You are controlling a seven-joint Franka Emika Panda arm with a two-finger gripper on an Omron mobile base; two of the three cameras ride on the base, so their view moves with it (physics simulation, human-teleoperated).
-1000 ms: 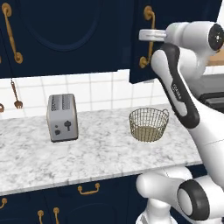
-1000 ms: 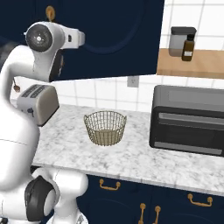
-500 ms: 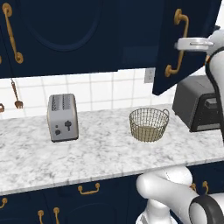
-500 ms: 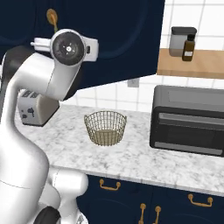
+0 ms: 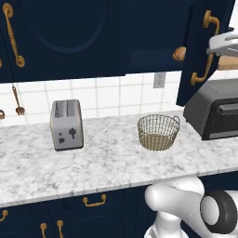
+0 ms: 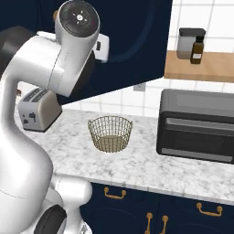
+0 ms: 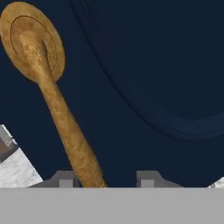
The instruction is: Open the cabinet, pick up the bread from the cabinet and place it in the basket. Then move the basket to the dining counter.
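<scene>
Kitchen: marble counter (image 5: 107,162) on navy base, white tile behind, navy cabinet (image 5: 69,37) above.

Near to far: basket (image 5: 158,132) sits upright mid-counter, toaster (image 5: 67,124) well off to its left, black oven (image 5: 214,114) to its right.

Basket is brass wire mesh, round, tapering down, thick rim with two small loops. Probably light and stiff; take it by the rim or a loop, mesh could slip in the claw.

Cabinet door (image 5: 204,46) hangs swung out above the oven, interior exposed.

Bread (image 5: 179,54): small golden-brown roll just visible at the door's inner edge, inside the cabinet. Likely light and soft, so pinch across the middle, gently.

Claw (image 7: 105,180) is at the door, brass handle (image 7: 70,135) running between its tips. Gripping or letting go: cannot tell.
</scene>
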